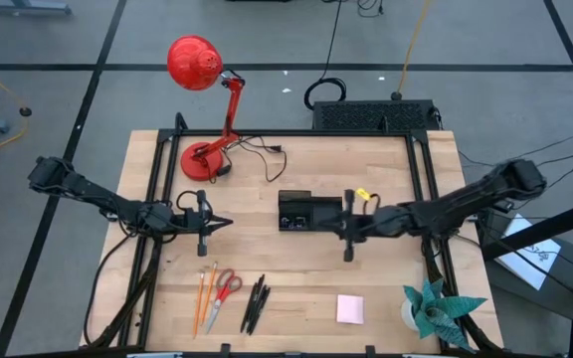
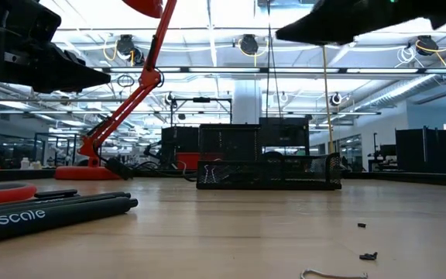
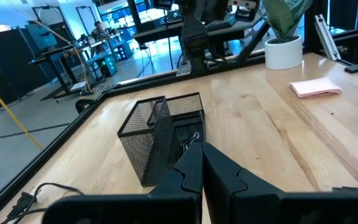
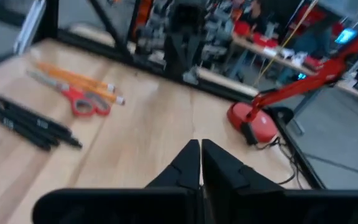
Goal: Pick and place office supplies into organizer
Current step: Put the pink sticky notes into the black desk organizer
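From above, my right pincer (image 1: 347, 242) hangs closed and empty beside the black mesh organizer tray (image 1: 306, 211); my left pincer (image 1: 217, 224), also closed, waits apart. My wrist sees red-handled scissors (image 4: 82, 102), orange pencils (image 4: 73, 77), and black pens (image 4: 27, 122) on the wooden table (image 4: 148, 143).

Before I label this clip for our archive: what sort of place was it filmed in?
Probably a robotics lab in a large open industrial hall. A wooden table in a black frame carries two robot arms; the low view shows exposed ceiling lights and rows of dark equipment racks behind the mesh organizer, and cables trail across the grey floor.
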Robot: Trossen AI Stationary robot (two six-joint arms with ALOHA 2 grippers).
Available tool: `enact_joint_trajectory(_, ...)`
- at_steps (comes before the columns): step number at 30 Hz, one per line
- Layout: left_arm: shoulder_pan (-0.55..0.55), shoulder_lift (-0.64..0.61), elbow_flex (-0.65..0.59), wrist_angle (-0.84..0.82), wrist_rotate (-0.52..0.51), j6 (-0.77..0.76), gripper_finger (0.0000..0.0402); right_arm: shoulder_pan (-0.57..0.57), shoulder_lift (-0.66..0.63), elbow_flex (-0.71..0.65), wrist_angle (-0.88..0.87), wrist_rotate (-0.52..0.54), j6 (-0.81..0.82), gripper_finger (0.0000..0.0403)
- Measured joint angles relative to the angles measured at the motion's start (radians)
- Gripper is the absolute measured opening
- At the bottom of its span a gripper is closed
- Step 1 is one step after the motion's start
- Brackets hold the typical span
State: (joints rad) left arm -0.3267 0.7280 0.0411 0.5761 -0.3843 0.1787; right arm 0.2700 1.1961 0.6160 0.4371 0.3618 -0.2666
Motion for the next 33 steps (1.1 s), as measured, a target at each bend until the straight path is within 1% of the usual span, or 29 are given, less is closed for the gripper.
enact_joint_trajectory(2, 0.0, 0.0, 0.0, 0.0, 0.0, 0.0, 0.0005, -0.005, -0.046, -0.054, 0.046, 0.0, 0.018, 0.0004)
enact_joint_trajectory(6, 0.0, 0.0, 0.0, 0.0, 0.0, 0.0, 0.0005, -0.038, -0.112, -0.139, 0.064, -0.002, 0.076, 0.0003)
enact_joint_trajectory(9, -0.001, 0.0, 0.0, 0.0, 0.0, 0.0, 0.0005, -0.075, -0.134, -0.178, 0.068, -0.068, 0.12, 0.0001)
enact_joint_trajectory(11, 0.0, 0.0, 0.0, 0.0, 0.0, 0.0, 0.0005, -0.095, -0.134, -0.19, 0.066, -0.103, 0.144, 0.0001)
enact_joint_trajectory(17, 0.0, 0.0, 0.0, -0.003, -0.001, 0.0, 0.0005, -0.12, -0.126, -0.192, 0.067, -0.105, 0.168, 0.0001)
enact_joint_trajectory(26, 0.0, 0.0, 0.0, -0.014, 0.0, -0.004, 0.0005, -0.106, -0.126, -0.192, 0.067, -0.107, 0.182, 0.0003)
enact_joint_trajectory(29, 0.0, 0.0, 0.0, -0.014, 0.0, -0.002, 0.0005, -0.072, -0.125, -0.177, 0.054, -0.175, 0.212, 0.0016)
enact_joint_trajectory(31, 0.0, 0.0, 0.0, -0.015, 0.0, -0.001, 0.0005, -0.032, -0.113, -0.149, 0.032, -0.182, 0.244, 0.0036)
enact_joint_trajectory(33, 0.0, 0.0, 0.0, -0.019, 0.0, 0.0, 0.0005, 0.011, -0.095, -0.112, -0.035, -0.18, 0.266, 0.006)
